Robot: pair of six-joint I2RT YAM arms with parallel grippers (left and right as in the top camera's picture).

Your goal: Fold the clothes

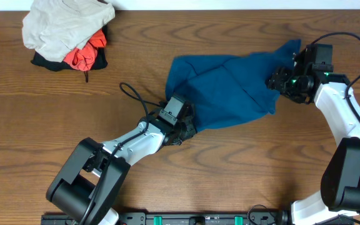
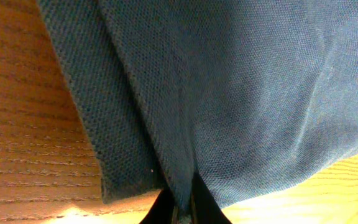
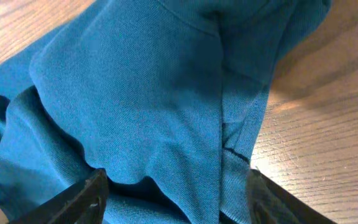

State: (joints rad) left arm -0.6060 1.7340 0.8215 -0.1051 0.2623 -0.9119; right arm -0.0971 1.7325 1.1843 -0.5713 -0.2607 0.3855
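From above, the shirt lay rumpled on the table, stretched between the two claws. The left claw was at its near-left corner and the right claw at its far-right end. Only that view took in the pile well away from both claws, at the table's far-left corner: a beige garment heaped over an orange-red one and a black one. How either claw's fingers stood could not be made out from up there.

The left wrist view settled it for the left claw. Its dark fingertips were pressed together, pinching a fold at the shirt's edge. The cloth spread away ahead of them, with bare wood showing just to the left of the hem.

The right wrist view showed the right claw spread wide, one finger at each side of the frame. Bunched blue cloth filled the gap between them. Whether the pads touched the cloth I could not tell. Bare wood lay off to that claw's right.
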